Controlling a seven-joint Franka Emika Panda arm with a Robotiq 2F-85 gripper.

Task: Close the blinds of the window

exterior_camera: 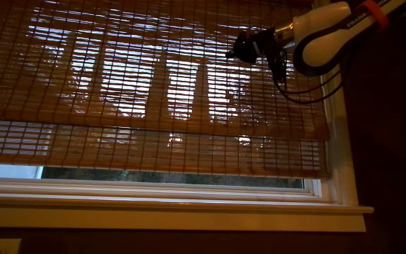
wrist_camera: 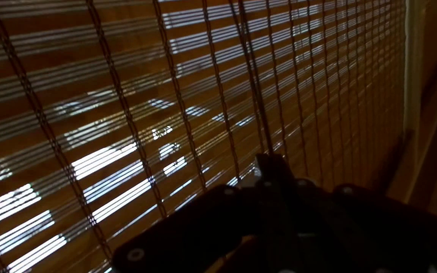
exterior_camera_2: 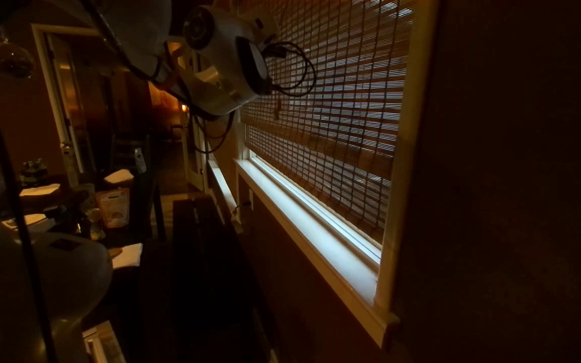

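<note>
Dark fingers (wrist_camera: pixel 277 170) loom nearest in the wrist view, pressed together on a thin cord (wrist_camera: pixel 263 115). The blinds (exterior_camera: pixel 132 88) (in all 3 views) hang over most of the window (exterior_camera: pixel 153 177), their bottom edge stopping short of the sill (exterior_camera: pixel 174 205).

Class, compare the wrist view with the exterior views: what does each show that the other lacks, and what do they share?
Only the wrist view clearly shows a thin dark cord running to the black two-fingered gripper, which looks closed on it.

Only the exterior views show the white rounded robot arm; in an exterior view, an uncovered strip of window glass; in an exterior view, a clear round hanging globe.

Shared: the brown woven bamboo blinds with light glinting through, and the pale window frame; the gripper also appears in an exterior view.
</note>
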